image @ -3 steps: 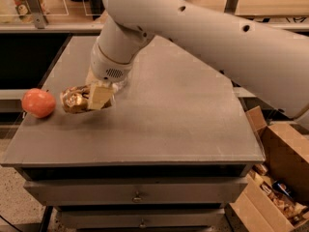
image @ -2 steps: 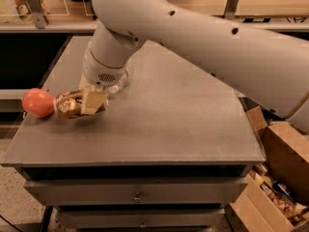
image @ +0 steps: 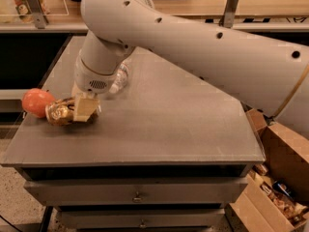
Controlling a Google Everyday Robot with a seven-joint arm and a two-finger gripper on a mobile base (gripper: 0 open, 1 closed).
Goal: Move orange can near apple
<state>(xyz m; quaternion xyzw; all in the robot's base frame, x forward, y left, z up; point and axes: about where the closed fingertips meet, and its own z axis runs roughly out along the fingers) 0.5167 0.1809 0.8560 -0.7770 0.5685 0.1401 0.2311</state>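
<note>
The orange can [image: 62, 112] lies on its side on the grey table [image: 164, 129] near the left edge. Its end touches or nearly touches the red-orange apple [image: 36, 102], which sits at the table's left edge. My gripper [image: 83, 108] reaches down from the big white arm and is opening at the can, its cream finger [image: 85, 108] across the can's right part. The can rests on or just above the table top.
A clear plastic water bottle [image: 119, 77] lies behind the gripper, partly hidden by the arm. Cardboard boxes [image: 280, 178] with items stand on the floor at the right. A shelf with a rail [image: 145, 18] runs behind the table. Drawers [image: 137, 195] are below.
My gripper has carried the can to the left and lower, from a gap away from the apple to right beside it.
</note>
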